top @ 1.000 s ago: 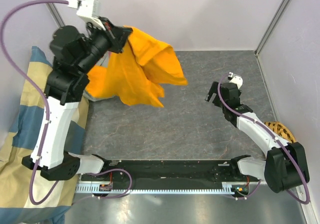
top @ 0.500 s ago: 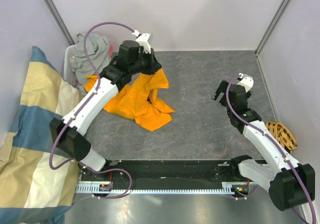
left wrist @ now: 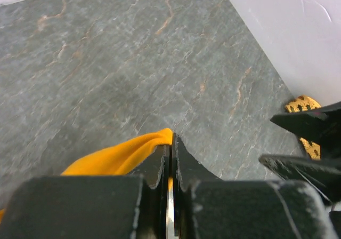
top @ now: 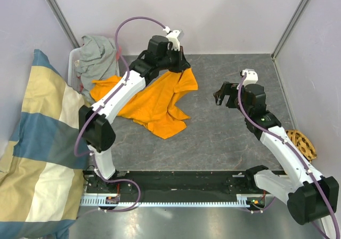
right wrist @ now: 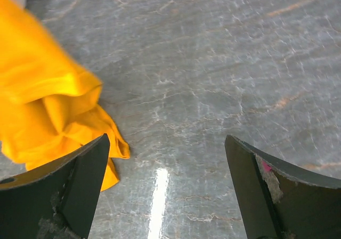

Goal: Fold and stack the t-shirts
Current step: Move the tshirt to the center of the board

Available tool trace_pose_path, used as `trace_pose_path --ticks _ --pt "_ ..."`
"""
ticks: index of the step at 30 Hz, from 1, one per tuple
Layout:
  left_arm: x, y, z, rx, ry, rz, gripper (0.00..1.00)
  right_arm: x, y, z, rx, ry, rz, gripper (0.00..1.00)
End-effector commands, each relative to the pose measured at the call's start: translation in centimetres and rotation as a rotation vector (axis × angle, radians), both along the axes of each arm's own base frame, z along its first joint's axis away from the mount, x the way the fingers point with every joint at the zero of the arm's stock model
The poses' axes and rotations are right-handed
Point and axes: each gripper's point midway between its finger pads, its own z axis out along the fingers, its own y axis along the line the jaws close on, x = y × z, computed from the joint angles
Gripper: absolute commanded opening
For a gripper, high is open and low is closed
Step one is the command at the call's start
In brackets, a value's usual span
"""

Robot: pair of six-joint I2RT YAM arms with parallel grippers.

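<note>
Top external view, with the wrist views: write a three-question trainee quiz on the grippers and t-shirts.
1. True or false: the right gripper is shut on the bright orange cotton t-shirt.
2. The left gripper is: A open; B shut on the orange t-shirt's edge; C out of view.
3. In which corner of the top view does the light heather grey cotton t-shirt lie?
Key: 1 false, it is open and apart from the shirt; 2 B; 3 far left.

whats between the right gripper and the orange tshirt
Only bare grey tabletop lies between the right gripper and the orange t-shirt, as the top view shows.
</note>
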Motion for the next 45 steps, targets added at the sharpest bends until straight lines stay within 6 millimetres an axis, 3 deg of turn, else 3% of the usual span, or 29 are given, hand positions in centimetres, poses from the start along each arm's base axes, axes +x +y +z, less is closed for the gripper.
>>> trace_pose_path --ticks 1,2,3,5,6,7,10,16,21,23,26,27,28,30,32,33,35,36,39,40,41,42,44,45 --pt "1.0 -4.3 -0.8 -0.075 0.015 -0.092 0.02 0.0 0.9 4.0 0.014 -0.101 0.058 0.98" --pt "1.1 -5.2 -1.8 -0.075 0.034 -0.109 0.02 -0.1 0.7 4.0 0.011 -0.098 0.054 0.98" --pt "1.0 -7.1 -4.7 -0.062 0.086 -0.136 0.02 -0.4 0.4 4.3 0.01 -0.108 0.044 0.98" --pt "0.6 -9.7 -5.0 -0.085 0.095 -0.195 0.02 -0.9 0.2 4.6 0.006 -0.115 0.039 0.98" --pt "0.0 -11.9 -7.9 -0.07 0.143 -0.226 0.02 -1.1 -0.5 5.4 0.004 -0.138 0.008 0.98" --pt "-0.3 -13.5 -6.7 -0.093 0.126 -0.259 0.02 -1.3 -0.8 5.7 -0.001 -0.149 -0.006 0.98" --pt "-1.7 -17.6 -8.8 -0.091 0.161 -0.324 0.02 -2.2 -1.7 7.3 -0.004 -0.189 -0.032 0.98" --pt "-4.1 -21.5 -10.4 -0.125 0.204 -0.38 0.02 -3.3 -2.6 9.6 -0.005 -0.241 -0.064 0.98" --pt "-7.2 -24.3 -10.5 -0.153 0.214 -0.45 0.02 -2.9 -2.7 9.0 -0.013 -0.219 -0.07 0.98" --pt "-7.7 -24.3 -10.9 -0.141 0.213 -0.461 0.02 -2.8 -2.5 8.9 -0.011 -0.214 -0.066 0.98" --pt "-6.4 -22.6 -12.6 -0.09 0.219 -0.406 0.29 -2.8 -2.4 8.6 -0.006 -0.204 -0.061 0.98" --pt "-5.2 -21.4 -11.7 -0.088 0.197 -0.379 0.52 -2.8 -2.3 8.4 -0.006 -0.199 -0.06 0.98" --pt "-4.3 -20.2 -12.8 -0.063 0.209 -0.339 0.65 -2.7 -2.4 8.1 -0.009 -0.192 -0.064 0.98" --pt "-1.3 -17.2 -12.5 -0.054 0.197 -0.265 1.0 -2.6 -2.3 7.3 -0.012 -0.167 -0.066 0.98" --pt "0.6 -14.2 -12.3 -0.043 0.201 -0.196 1.0 -2.4 -2.1 6.8 -0.008 -0.149 -0.062 0.98" --pt "2.8 -11.5 -12.3 -0.042 0.201 -0.141 1.0 -2.1 -2.1 6.2 -0.009 -0.131 -0.063 0.98" --pt "4.2 -7.8 -11.9 -0.024 0.199 -0.063 1.0 -2.0 -1.9 5.4 -0.008 -0.101 -0.066 0.98" --pt "5.8 -4.9 -11.7 -0.013 0.185 -0.009 1.0 -1.6 -1.8 4.5 -0.011 -0.07 -0.071 0.98" --pt "7.0 1.6 -11.8 0.048 0.174 0.129 1.0 -0.8 -2.2 1.2 -0.036 0.046 -0.117 0.98" --pt "6.4 3.6 -13.7 0.086 0.208 0.173 1.0 -0.6 -2.4 0.2 -0.047 0.08 -0.136 0.98" --pt "6.1 4.8 -12.3 0.083 0.186 0.196 1.0 -0.5 -2.7 -1.6 -0.069 0.142 -0.161 0.98" --pt "5.6 6.5 -14.0 0.114 0.218 0.231 1.0 -0.4 -2.9 -2.6 -0.073 0.175 -0.182 0.98" --pt "4.7 7.9 -13.0 0.128 0.195 0.254 1.0 -0.4 -3.2 -5.4 -0.116 0.275 -0.207 0.97" --pt "4.1 8.6 -14.0 0.152 0.209 0.27 1.0 -0.4 -3.1 -6.2 -0.135 0.302 -0.209 0.97"
